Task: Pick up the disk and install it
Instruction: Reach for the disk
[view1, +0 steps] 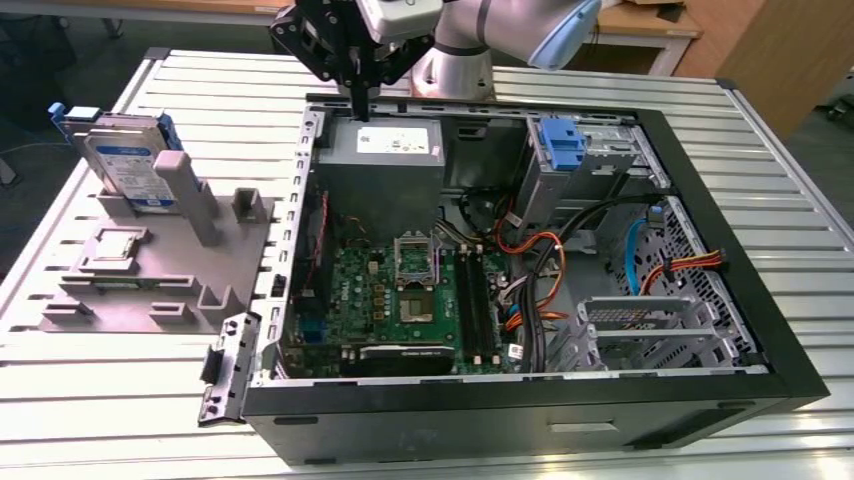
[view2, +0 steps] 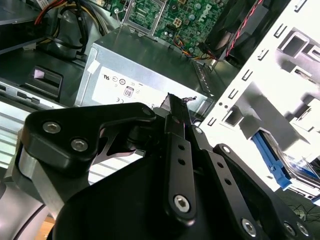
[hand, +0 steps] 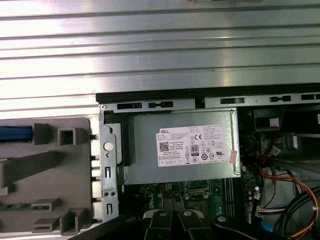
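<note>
Jaws closed above open case (view1: 534, 398); disk (view1: 123, 165) stands in fixture (view1: 158, 272).

At ten o'clock in the exterior view the disk (view1: 118, 160) stands in the grey fixture (view1: 147, 290), its lower corner hidden behind a post (view1: 187, 195). At twelve o'clock the arm (view1: 494, 35) runs off the edge. Whether the gripper (view1: 360, 112) touches the power supply (view1: 394, 145) below it, I can't tell. In the first wrist view the disk (hand: 15, 134) is a blue strip cut by the edge.
</note>
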